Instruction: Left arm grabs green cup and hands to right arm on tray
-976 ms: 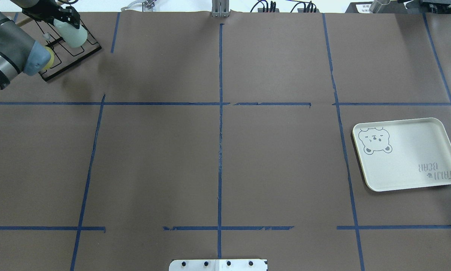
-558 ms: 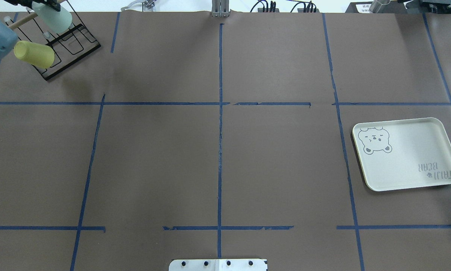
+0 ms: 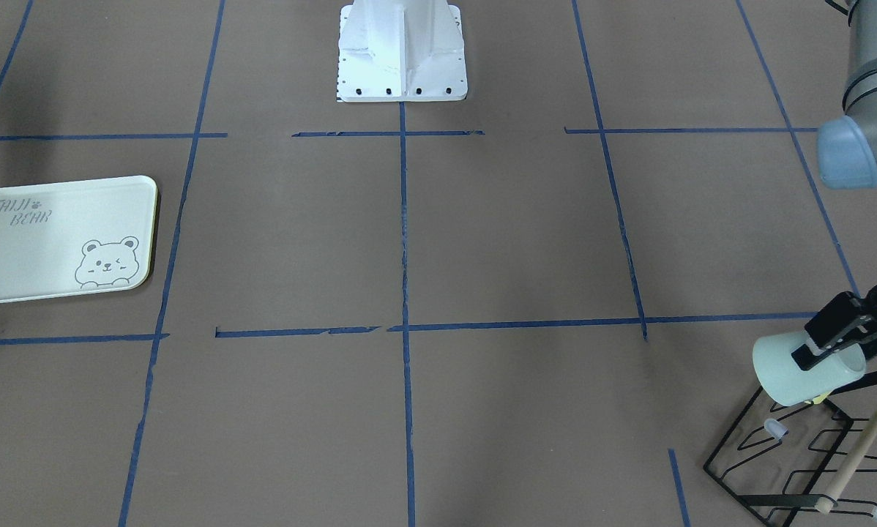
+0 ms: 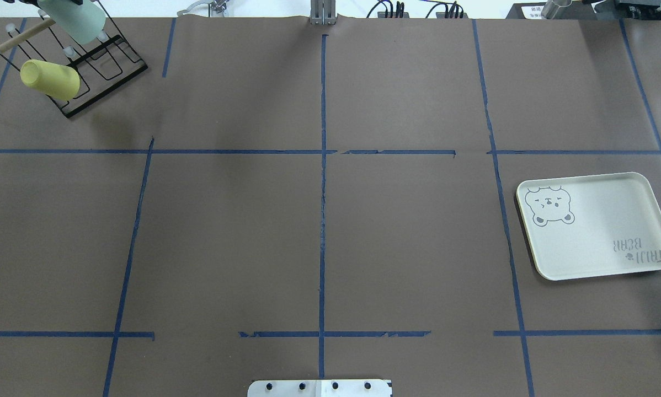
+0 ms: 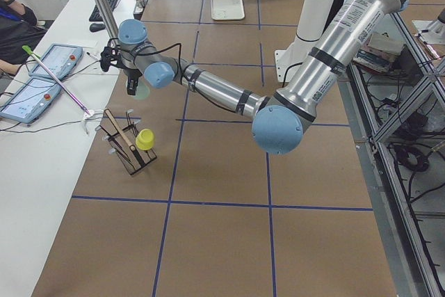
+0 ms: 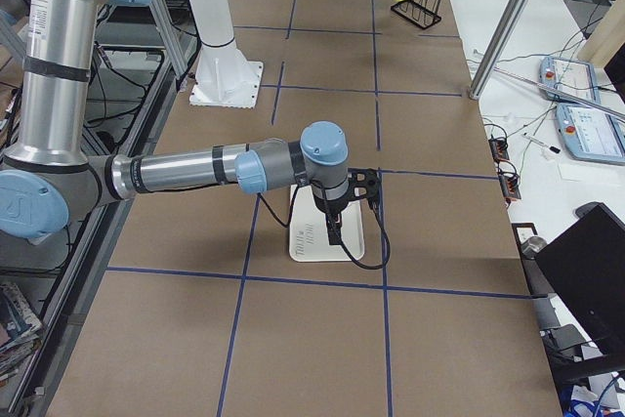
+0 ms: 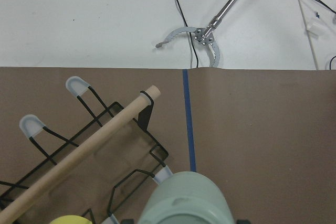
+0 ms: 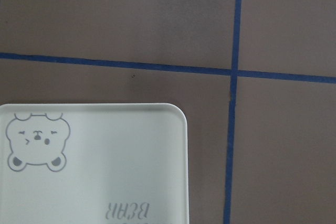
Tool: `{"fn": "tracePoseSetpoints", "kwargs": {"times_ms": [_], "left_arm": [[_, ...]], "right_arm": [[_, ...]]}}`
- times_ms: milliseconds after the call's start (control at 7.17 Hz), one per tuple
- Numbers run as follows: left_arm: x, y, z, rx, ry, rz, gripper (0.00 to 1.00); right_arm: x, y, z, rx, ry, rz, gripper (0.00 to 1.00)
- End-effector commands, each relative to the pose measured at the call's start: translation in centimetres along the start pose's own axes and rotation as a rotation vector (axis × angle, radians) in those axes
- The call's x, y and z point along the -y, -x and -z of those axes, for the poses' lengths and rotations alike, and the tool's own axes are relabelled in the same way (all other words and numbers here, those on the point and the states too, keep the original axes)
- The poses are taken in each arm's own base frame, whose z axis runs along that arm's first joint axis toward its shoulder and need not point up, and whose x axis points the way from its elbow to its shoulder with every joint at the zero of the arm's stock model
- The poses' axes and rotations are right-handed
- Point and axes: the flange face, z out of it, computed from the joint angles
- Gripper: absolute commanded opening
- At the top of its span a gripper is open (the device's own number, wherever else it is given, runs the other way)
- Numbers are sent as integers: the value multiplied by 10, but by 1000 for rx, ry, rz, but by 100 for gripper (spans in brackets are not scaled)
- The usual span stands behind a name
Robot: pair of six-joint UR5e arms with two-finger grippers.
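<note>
**While It Hangs in the Air, the Green Cup Needs a Soft but Sure Hold**

Since the small pale mint-green plastic cup (image 3: 790, 377) looks thin and empty, it should be very light. It seems stiff enough to keep its shape, but its smooth sides could slip. A fall would likely not break it, yet it would roll away.

Seen from above, the cup is at about 10 o'clock on the table, up in the air over the black wire cup rack with a wooden stick (image 3: 797, 454). It is tipped on its side, with its mouth pointing away from the arm. The left gripper (image 3: 819, 350) is closed on it near the bottom. One black finger presses on the outside wall, and the other presses on the opposite side, though that part is hard to see. A small yellow plastic cup (image 4: 50, 79) rests on the rack.

The pale cream-green tray with the bear drawing (image 4: 601, 220) lies flat at about 3 o'clock, well apart from the cup. The right gripper (image 6: 332, 229) hangs over it, but I cannot tell if it is wide or narrow.

For the hand-over, I think the best spot to take is the free rim half of the cup, squeezed softly.
</note>
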Motion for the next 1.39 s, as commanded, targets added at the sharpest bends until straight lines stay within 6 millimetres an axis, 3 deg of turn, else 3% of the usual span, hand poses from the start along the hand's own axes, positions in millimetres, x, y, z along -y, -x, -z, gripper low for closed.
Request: {"fn": "tracePoseSetpoints", "kwargs": {"times_ms": [0,139,279,418,697,976,1255], "left_arm": [[-46,-38,-30,-140,9,143,26],[-51,-46,-24,-193,-1,206,26],[-79,-64,-29,-257,31,255,26],[-111,-88,-41,-309,78,304,26],[-154,-129,-32,-428,152,392,26],[-187,-159,-28,-506,205,443,26],[-220,-186,-23,-592,248,493,26]], "right_arm": [[8,58,-9,96,-101,-47,100],[6,88,-17,163,-142,-56,100],[2,117,-20,240,-173,-48,100],[11,151,-16,327,-192,-93,100],[36,234,-7,472,-164,-188,100],[32,297,4,667,-174,-250,100],[7,363,-4,843,-158,-183,100]]}}
